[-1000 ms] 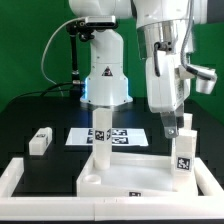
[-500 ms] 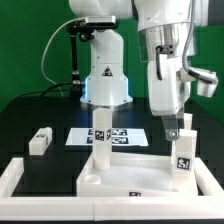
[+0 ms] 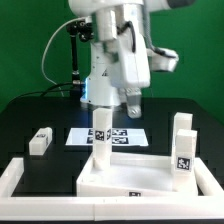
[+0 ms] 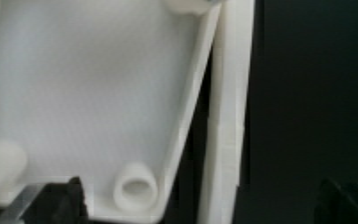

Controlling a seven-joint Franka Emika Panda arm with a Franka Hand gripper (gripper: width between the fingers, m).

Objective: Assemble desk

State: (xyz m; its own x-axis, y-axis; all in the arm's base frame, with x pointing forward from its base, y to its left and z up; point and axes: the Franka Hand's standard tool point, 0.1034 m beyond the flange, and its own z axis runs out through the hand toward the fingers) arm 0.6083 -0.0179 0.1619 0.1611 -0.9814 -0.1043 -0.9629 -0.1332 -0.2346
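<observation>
Leg [image 3: 40, 141], loose at centre left: judged light, rigid, slick plastic; grip flat sides. Jaws stand wide open, empty.

The desk top panel [image 3: 130, 178] is plain white. On it, one leg [image 3: 101, 150] and a second leg [image 3: 183, 155] are white with black-and-white square tags. Behind the panel, the marker board [image 3: 120, 137] is white with black squares. Around the panel, the mat [image 3: 30, 115] is black, and beyond it the backdrop [image 3: 200, 50] is green.
</observation>
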